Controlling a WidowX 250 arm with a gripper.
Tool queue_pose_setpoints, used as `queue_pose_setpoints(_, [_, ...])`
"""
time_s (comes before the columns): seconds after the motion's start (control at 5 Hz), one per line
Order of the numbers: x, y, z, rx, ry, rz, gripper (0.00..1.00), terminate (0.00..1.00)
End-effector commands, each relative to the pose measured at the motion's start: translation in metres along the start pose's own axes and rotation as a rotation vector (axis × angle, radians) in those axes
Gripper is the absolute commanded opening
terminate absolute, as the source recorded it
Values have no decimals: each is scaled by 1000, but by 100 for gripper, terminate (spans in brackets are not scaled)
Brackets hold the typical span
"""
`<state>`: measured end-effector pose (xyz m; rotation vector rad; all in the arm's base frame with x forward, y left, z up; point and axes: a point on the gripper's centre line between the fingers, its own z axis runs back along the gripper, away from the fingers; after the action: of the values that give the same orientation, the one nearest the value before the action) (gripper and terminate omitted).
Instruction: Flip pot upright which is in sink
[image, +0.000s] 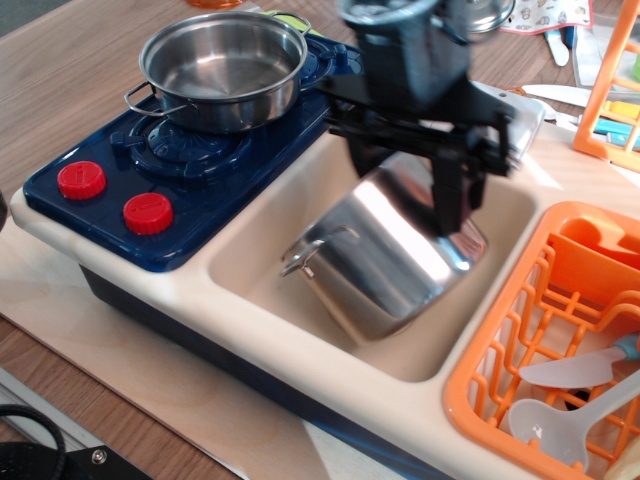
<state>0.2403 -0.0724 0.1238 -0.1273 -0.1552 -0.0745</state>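
The shiny steel pot (385, 265) lies tilted on its side in the cream sink (252, 268). Its side wall faces me and one wire loop handle (303, 257) points left. Its mouth faces the back left and is mostly hidden by the pot's own wall. My black gripper (410, 180) hangs over the pot's upper back edge with its jaws spread wide. The right finger (452, 195) is pressed against the pot's upper right part, and the left finger (362, 152) stands at the back left of the pot. I cannot see whether a finger is inside the mouth.
A shallower steel pan (222, 65) sits on the blue toy stove (190, 190) with two red knobs (148, 213) to the left. An orange dish rack (500, 345) with utensils (560, 420) borders the sink's right side. A grey faucet base (515, 110) stands behind the sink.
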Motion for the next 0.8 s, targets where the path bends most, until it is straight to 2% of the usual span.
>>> queue_pose_setpoints(0.0, [4,-19,11,237,-151,-106,0,0])
queue_pose_setpoints(0.2, [-2,-25,8,377,-204,-171,100,0])
queue_pose_setpoints(0.6, [-2,-25,8,377,-204,-171,100,0])
